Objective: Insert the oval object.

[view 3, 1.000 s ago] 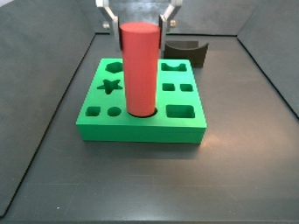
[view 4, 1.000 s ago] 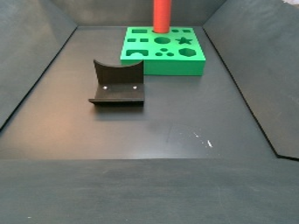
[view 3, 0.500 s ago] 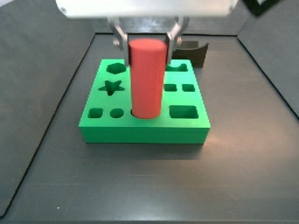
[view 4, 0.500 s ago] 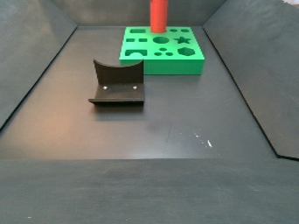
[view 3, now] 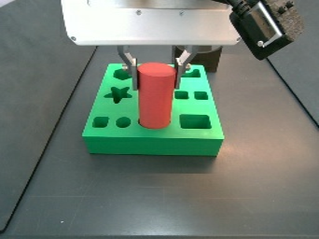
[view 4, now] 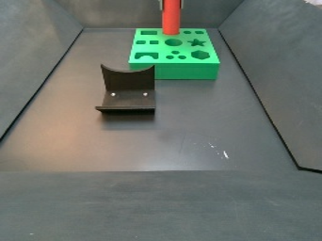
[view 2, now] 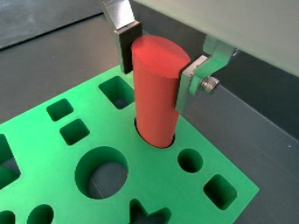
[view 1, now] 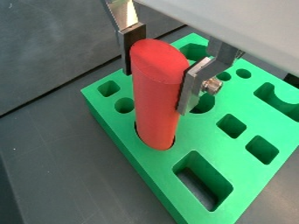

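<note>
The oval object, a tall red peg point(view 3: 153, 93), stands upright with its lower end in a hole in the middle front of the green block point(view 3: 149, 140). My gripper point(view 3: 155, 68) is above the block, its silver fingers shut on the peg's top from both sides. Both wrist views show the peg point(view 1: 158, 96) point(view 2: 158, 92) between the dark pads of the gripper point(view 1: 160, 83) point(view 2: 156, 79), sunk into the block point(view 1: 128, 149) point(view 2: 47, 166). In a side view only the peg point(view 4: 169, 14) and the tips of the fingers show above the block point(view 4: 176, 71); the rest of the gripper is cut off there.
The dark fixture point(view 4: 126, 91) stands on the black floor in front of the block, and peeks out behind the gripper in a side view point(view 3: 214, 60). The block has several other shaped holes, such as a star point(view 3: 119, 92) and a rectangle point(view 3: 195, 119). Dark walls ring the floor.
The gripper has come straight down with the peg. The peg has sunk deeper into its hole and stands much shorter above the block than a second ago.
</note>
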